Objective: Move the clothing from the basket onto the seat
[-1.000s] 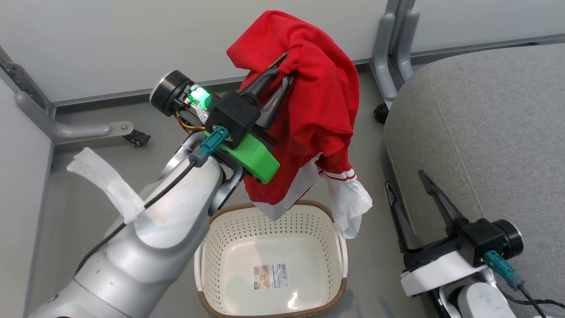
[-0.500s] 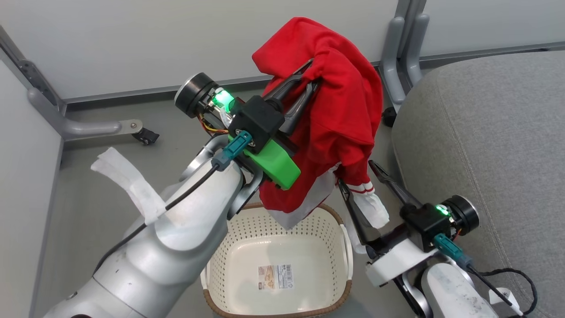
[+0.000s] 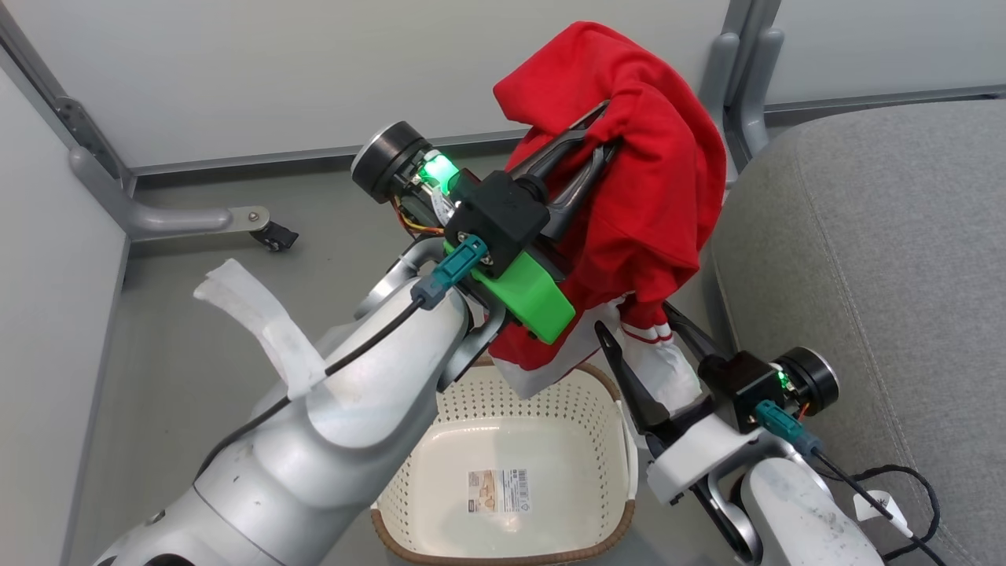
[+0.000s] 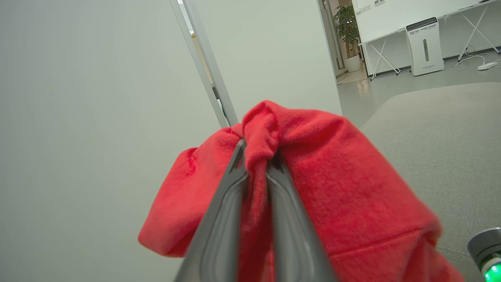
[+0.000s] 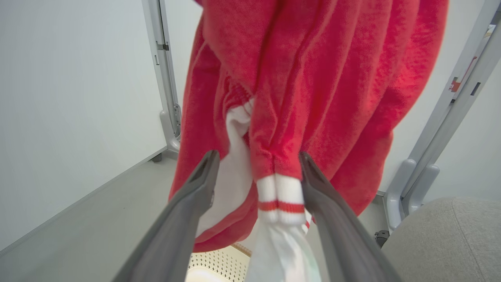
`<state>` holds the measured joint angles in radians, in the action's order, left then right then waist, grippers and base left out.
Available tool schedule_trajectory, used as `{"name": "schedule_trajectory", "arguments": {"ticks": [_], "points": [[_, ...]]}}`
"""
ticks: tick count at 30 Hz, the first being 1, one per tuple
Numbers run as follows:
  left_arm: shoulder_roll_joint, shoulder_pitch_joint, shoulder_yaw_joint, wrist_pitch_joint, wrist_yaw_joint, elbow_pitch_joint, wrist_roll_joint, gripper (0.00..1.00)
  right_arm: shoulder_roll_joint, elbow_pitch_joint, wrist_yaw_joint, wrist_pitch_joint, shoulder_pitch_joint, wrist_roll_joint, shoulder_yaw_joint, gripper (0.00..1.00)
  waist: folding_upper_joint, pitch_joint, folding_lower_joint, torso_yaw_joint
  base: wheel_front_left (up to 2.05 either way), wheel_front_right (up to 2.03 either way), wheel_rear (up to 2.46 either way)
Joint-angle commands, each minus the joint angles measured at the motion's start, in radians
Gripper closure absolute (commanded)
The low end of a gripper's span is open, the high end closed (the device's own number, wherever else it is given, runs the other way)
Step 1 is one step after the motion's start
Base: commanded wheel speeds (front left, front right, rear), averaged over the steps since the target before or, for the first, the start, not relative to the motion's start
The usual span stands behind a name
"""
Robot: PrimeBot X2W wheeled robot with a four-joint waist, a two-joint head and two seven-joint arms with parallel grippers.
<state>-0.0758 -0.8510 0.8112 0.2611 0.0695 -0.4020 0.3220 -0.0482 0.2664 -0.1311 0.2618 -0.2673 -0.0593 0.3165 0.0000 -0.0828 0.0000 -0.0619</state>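
Left gripper [image 3: 607,130] is clamped on a bunched fold of the clothing [image 3: 652,181]. The left wrist view shows red cloth pinched between the nearly closed fingers. The jersey hangs fully lifted out, its lower hem just above the far rim of the basket [image 3: 440,440], which is otherwise bare apart from its label [image 3: 495,491]. The main change over the last second is the right gripper [image 3: 635,318]. It was low beside the front edge of the seat [image 3: 880,236] and has come inward to the dangling sleeve. Its jaws are apart and now straddle the white striped cuff [image 5: 280,196], which sits close to one finger but is not yet squeezed. The head camera has also shifted, so the basket's drift in frame is not real motion. I judge the extraction step done and a two-handed hold being set up: next the right jaws close on the cuff, then both arms carry the jersey over to the seat cushion, which is just beside it on the right. The risk is the loose sleeve slipping out before closure.
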Motion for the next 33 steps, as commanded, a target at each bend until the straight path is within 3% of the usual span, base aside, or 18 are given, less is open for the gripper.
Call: {"name": "schedule_trajectory", "arguments": {"ticks": [1, 20, 32, 33], "points": [[0.006, -0.019, 0.001, 0.006, -0.008, 0.009, 0.009, 1.0, -0.004, 0.007, 0.001, 0.005, -0.015, -0.005, -0.004, 0.0, 0.0, -0.003, 0.0, -0.004, 0.0, 0.0, 0.0], [0.026, -0.072, 0.062, 0.006, -0.065, 0.105, 0.064, 1.0, -0.004, 0.075, 0.001, 0.005, -0.057, -0.157, 0.02, 0.0, 0.0, -0.018, 0.0, -0.034, 0.0, 0.0, 0.0], [0.026, -0.095, 0.111, 0.006, -0.102, 0.124, 0.1, 1.0, -0.004, 0.056, 0.001, 0.005, -0.083, -0.246, 0.046, 0.0, 0.0, -0.028, 0.0, -0.048, 0.0, 0.0, 0.0], [0.026, -0.096, 0.112, 0.006, -0.105, 0.123, 0.103, 1.0, -0.004, 0.056, 0.001, 0.005, -0.08, -0.253, 0.048, 0.06, 0.0, -0.027, 0.0, -0.049, 0.0, 0.0, 0.0]]}}
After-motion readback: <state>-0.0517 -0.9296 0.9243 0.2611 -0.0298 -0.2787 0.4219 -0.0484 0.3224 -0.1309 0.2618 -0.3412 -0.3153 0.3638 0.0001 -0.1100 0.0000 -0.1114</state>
